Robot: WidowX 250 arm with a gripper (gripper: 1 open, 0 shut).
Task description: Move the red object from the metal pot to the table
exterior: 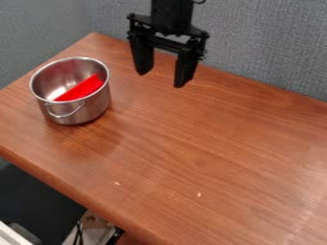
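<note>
Hanging over the far part of the table (192, 144), the gripper (163, 75) points straight down with its two dark fingers (183, 69) spread wide apart. Nothing sits between them; they hold nothing, and both tips are clear of the wood.

Landmark for positions: the pot (72, 91).
- Pot stands on the table near its left corner, upright, round and shiny, rim unobstructed.
- Thin wire handle lies down against the pot's near side.
- Red block (78, 88) lies inside the pot, on the bottom, running slantwise from lower left to upper right. Red reflection shows on the inner wall, so the block's exact outline is hard to separate from its mirror image.
- Gripper is to the right of the pot and farther back, well apart from it, not above the rim.
- Table surface to the right of and in front of the pot is reddish-brown wood with visible grain and a gloss; a few small pale specks show well in front of and to the right of the pot.
- Grey wall behind the pot and gripper.
</note>
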